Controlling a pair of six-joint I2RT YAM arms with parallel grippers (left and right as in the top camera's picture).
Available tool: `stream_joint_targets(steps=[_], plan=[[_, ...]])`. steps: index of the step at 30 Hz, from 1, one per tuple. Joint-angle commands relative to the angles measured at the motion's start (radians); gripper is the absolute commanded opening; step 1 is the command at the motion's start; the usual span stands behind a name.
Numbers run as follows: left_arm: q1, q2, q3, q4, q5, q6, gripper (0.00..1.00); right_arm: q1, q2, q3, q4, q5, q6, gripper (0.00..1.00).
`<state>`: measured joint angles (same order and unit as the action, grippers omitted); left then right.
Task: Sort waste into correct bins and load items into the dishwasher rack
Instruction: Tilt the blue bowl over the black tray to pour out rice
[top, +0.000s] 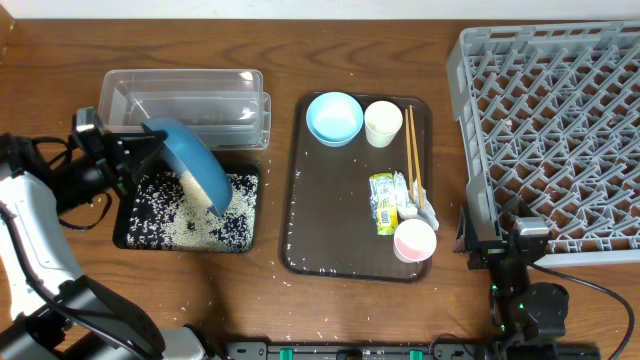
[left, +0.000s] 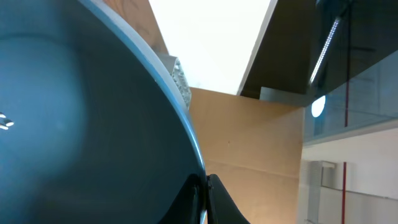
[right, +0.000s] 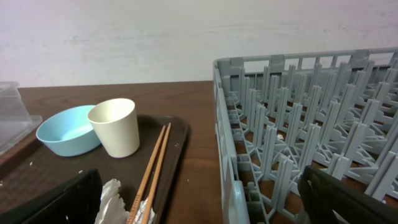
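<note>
Wrapper (top: 384, 203) print too small to read; left claw (top: 147, 150) grips dish (top: 196, 166).

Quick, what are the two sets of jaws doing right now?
Left gripper: shut on the dark-blue dish.
Right gripper: open, holding nothing.

Overhead: the left arm (top: 30, 225) enters from the lower-left edge, its white link angled upward and its black wrist reaching to the right. The left gripper (top: 148, 150) is clamped on the rim of the dish (top: 195, 165), which it holds steeply tilted and apparently clear of the surface. In the wrist view, the two dark fingers (left: 193, 199) meet at the dish edge with barely a gap. The right arm (top: 525, 300) sits low at the lower-right edge, folded compactly. The right gripper (top: 497, 238) has its jaws spread wide with nothing between them. Its fingers (right: 56, 199) sit at opposite lower corners of its own wrist view.
</note>
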<state>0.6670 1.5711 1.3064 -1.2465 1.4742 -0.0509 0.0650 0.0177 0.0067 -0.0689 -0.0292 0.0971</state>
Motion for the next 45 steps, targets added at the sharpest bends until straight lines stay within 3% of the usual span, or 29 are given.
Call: stream_joint_targets(steps=[1, 19, 25, 26, 29, 32, 35, 42, 43, 45], plan=[[0.007, 0.006, -0.002, -0.005, 0.062, 0.018, 0.06, 0.006, -0.003, -0.001, -0.003, 0.002, -0.009, 0.99], [0.011, 0.032, -0.034, 0.085, 0.045, -0.005, 0.06, 0.006, -0.003, -0.001, -0.003, 0.002, -0.009, 0.99], [0.011, 0.037, -0.039, 0.073, 0.098, 0.039, 0.06, 0.006, -0.003, -0.001, -0.003, 0.002, -0.009, 0.99], [0.013, 0.038, -0.039, 0.129, 0.091, 0.043, 0.06, 0.005, -0.003, -0.001, -0.003, 0.002, -0.009, 0.99], [0.018, 0.049, -0.04, 0.128, 0.089, -0.041, 0.06, 0.005, -0.003, -0.001, -0.003, 0.002, -0.009, 0.99], [0.018, 0.051, -0.04, 0.173, 0.082, -0.013, 0.06, 0.006, -0.003, -0.001, -0.003, 0.002, -0.009, 0.99], [0.018, 0.051, -0.039, 0.083, 0.098, -0.004, 0.06, 0.006, -0.003, -0.001, -0.003, 0.002, -0.009, 0.99], [0.019, 0.052, -0.039, 0.127, 0.093, 0.008, 0.06, 0.006, -0.003, -0.001, -0.003, 0.002, -0.009, 0.99], [0.017, 0.051, -0.039, 0.065, 0.1, -0.002, 0.06, 0.005, -0.003, -0.001, -0.003, 0.002, -0.009, 0.99], [0.015, 0.032, -0.039, 0.0, 0.097, 0.087, 0.06, 0.006, -0.003, -0.001, -0.003, 0.002, -0.009, 0.99]])
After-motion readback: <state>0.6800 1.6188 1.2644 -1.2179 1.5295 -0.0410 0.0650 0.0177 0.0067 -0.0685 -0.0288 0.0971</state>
